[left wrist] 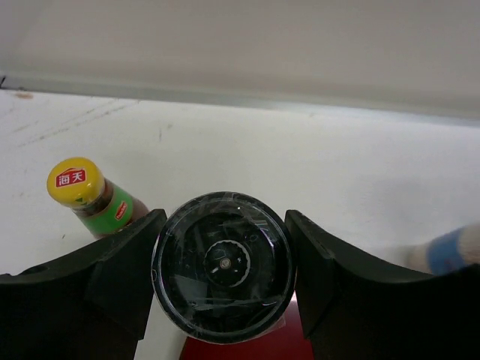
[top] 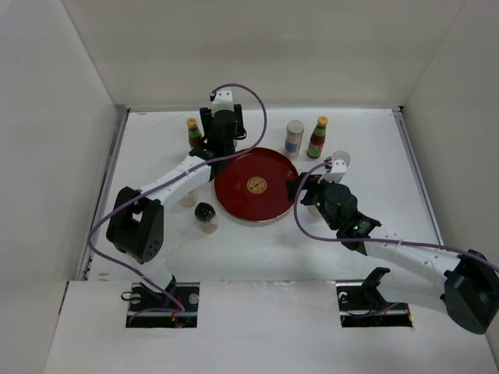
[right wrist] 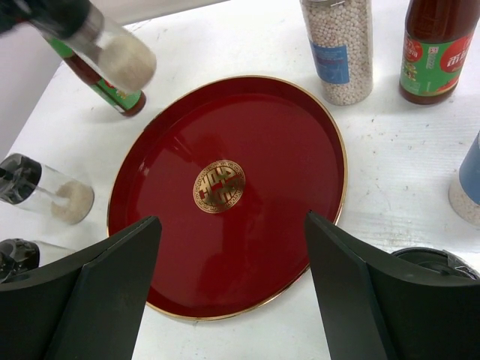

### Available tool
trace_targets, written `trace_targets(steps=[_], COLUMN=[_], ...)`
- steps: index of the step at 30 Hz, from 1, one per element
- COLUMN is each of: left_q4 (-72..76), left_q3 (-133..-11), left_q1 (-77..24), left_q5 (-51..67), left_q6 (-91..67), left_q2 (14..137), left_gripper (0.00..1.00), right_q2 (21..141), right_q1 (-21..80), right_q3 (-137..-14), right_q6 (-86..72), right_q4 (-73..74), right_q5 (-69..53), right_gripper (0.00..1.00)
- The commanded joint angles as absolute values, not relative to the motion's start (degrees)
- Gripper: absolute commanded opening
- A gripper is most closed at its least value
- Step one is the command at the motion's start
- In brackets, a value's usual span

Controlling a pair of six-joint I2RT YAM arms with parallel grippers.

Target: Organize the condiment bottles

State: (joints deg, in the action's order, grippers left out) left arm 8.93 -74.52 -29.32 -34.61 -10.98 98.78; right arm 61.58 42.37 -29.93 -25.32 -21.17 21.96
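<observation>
My left gripper (top: 221, 139) is shut on a pale jar with a dark lid (left wrist: 223, 266), held tilted above the back left rim of the red round tray (top: 269, 204); the jar also shows in the right wrist view (right wrist: 112, 49). A red-sauce bottle (top: 193, 132) stands just left of it. A silver-lidded shaker (top: 294, 136) and a second red-sauce bottle (top: 317, 138) stand behind the tray. My right gripper (top: 299, 189) is open and empty over the tray's right edge (right wrist: 330, 225). Two dark-lidded jars (right wrist: 45, 195) (right wrist: 22, 255) stand left of the tray.
A white-capped jar with a blue label (top: 341, 160) stands right of the tray, next to my right wrist. Another dark lid (right wrist: 435, 262) shows under my right finger. White walls enclose the table on three sides.
</observation>
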Motion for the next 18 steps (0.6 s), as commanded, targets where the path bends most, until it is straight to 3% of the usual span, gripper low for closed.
trace_targets(steps=[1, 8, 18], left_q4=[17.84, 16.7, 20.03], left_q3=[-73.13, -68.47, -72.94], left_q1=[-31.59, -35.2, -36.25], left_q5=[-36.22, -32.0, -29.79], left_q6=[-9.75, -18.19, -17.32], left_q2=[91.94, 92.28, 101.68], left_gripper=[0.35, 0.35, 0.37], right_q2=[60.74, 58.1, 58.18], right_q1=[41.97, 40.3, 39.51], right_q3=[-29.53, -28.13, -27.6], right_q6=[-25.93, -26.89, -27.33], right_q4=[-25.05, -25.14, -25.14], right_q5=[21.71, 22.85, 22.76], right_gripper=[0.83, 0.83, 0.83])
